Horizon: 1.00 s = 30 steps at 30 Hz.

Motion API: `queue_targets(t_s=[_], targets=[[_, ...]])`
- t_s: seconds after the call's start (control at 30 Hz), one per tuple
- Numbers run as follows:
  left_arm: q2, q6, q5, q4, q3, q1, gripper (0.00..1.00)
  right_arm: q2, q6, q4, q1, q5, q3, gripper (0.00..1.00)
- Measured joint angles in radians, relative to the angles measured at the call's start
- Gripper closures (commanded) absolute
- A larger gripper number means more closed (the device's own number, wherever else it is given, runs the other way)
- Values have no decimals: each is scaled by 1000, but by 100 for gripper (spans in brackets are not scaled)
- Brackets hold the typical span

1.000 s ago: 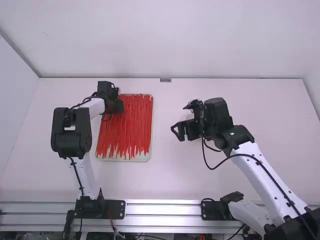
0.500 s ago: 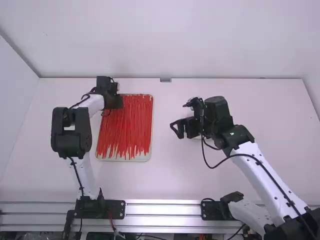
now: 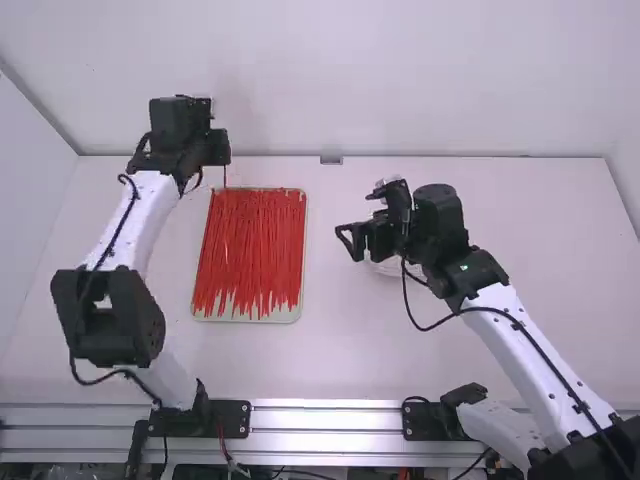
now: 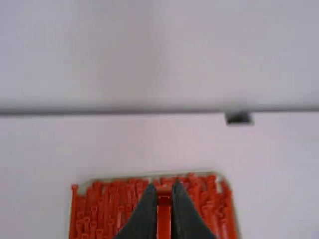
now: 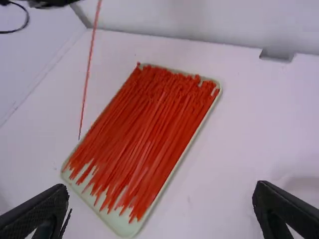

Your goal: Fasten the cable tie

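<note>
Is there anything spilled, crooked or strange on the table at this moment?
Nothing stands out. The red cable ties lie together on their tray, none spilled off it; only their near tips are uneven. A single tie hangs straight down from the left tool, which is shut on it.

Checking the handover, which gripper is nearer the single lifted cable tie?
Left. The left gripper pinches the lifted cable tie above the tray's far edge; the right gripper hovers open right of the tray.

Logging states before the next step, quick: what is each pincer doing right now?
Left pincer: shut on one red tie.
Right pincer: open, holding nothing.
</note>
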Motion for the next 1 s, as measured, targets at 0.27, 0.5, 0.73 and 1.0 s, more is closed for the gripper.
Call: queue_targets(t_s=[0.27, 0.5, 0.73, 1.0], targets=[[-191, -16, 24, 20, -167, -1, 98, 0, 24, 56, -39, -41, 0, 1], [-340, -101, 83, 199, -415, -1, 98, 1, 61, 107, -33, -46, 0, 1], [-423, -183, 143, 316, -491, -66, 98, 54, 84, 211, 34, -47, 2, 1], [-424, -213, 67, 390, -491, -284, 98, 148, 126, 320, 52, -113, 2, 1]])
